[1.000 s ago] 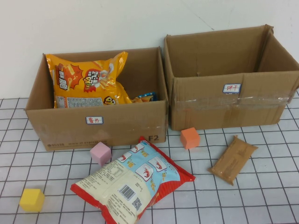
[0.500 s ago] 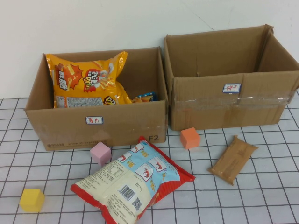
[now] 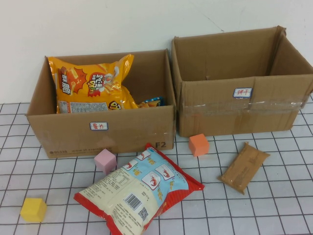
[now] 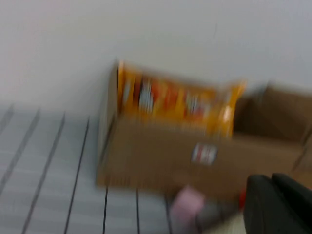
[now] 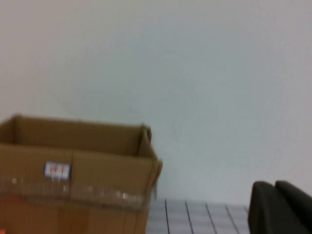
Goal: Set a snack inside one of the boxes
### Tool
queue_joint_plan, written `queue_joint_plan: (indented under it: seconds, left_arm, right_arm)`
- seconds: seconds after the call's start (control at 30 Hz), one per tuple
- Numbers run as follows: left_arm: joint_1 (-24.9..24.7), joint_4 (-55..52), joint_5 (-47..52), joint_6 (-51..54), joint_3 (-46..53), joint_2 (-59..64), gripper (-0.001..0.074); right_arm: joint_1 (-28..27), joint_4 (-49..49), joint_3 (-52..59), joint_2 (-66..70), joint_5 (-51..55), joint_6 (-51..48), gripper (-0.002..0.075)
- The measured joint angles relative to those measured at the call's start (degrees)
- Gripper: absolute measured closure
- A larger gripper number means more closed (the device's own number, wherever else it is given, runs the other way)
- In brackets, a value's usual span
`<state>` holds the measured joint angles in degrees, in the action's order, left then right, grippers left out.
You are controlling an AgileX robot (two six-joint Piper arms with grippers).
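A red-edged shrimp snack bag lies flat on the table in front of the left box. An orange chips bag stands inside that box. A brown snack packet lies in front of the right box, whose visible inside shows nothing. Neither arm shows in the high view. My left gripper is shut and empty and faces the left box from a distance. My right gripper is shut and empty, off to the side of the right box.
An orange cube sits in front of the right box's left end. A pink cube sits by the left box and a yellow cube at the front left. A white wall stands behind the boxes.
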<state>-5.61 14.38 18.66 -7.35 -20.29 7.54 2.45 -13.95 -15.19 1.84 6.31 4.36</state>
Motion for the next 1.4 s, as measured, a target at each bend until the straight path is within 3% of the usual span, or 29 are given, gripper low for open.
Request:
queue_joint_plan:
  seconds: [0.2, 0.37, 0.57, 0.63, 0.7, 0.77, 0.8, 0.9, 1.1, 1.4]
  left_arm:
    - [0.0, 1.0, 8.86, -0.76, 0.75, 9.57, 0.0737]
    - [0.0, 2.21, 7.62, -1.38, 3.96, 15.68, 0.0737]
    - [0.0, 21.22, 2.64, 1.47, 5.23, 22.35, 0.0703]
    - [0.0, 31.04, 0.09, 6.6, 5.23, 24.22, 0.0618]
    - [0.0, 41.57, -1.94, 13.31, 5.23, 26.38, 0.0474]
    - [0.0, 52.07, -2.29, 19.47, 5.23, 29.03, 0.0286]
    - [0.0, 60.73, -1.92, 24.72, 5.23, 32.34, 0.0146]
    - [0.0, 71.31, -0.5, 33.21, 5.23, 39.13, 0.0073]
    - [0.0, 82.57, -0.58, 51.01, 4.77, 54.1, 0.0065]
    - [0.0, 83.6, 5.1, 53.99, -5.47, 72.74, 0.0077]
  right_arm:
    - [0.0, 7.24, -0.14, 9.51, 12.08, -1.13, 0.0726]
    - [0.0, 16.8, -0.14, 18.23, 14.11, -14.16, 0.0726]
    - [0.0, 26.6, -0.14, 24.57, 18.42, -31.04, 0.0726]
    - [0.0, 28.47, -0.14, 26.22, 19.71, -35.04, 0.0726]
    - [0.0, 30.17, -0.14, 27.36, 20.13, -37.43, 0.0726]
    - [0.0, 32.18, -0.14, 27.75, 20.13, -39.29, 0.0726]
    - [0.0, 34.55, -0.14, 27.83, 20.13, -41.98, 0.0726]
    - [0.0, 38.25, -0.14, 27.83, 20.51, -45.96, 0.0726]
    - [0.0, 43.41, -0.14, 27.83, 21.86, -52.06, 0.0726]
    - [0.0, 44.89, -0.14, 27.97, 21.79, -53.65, 0.0726]
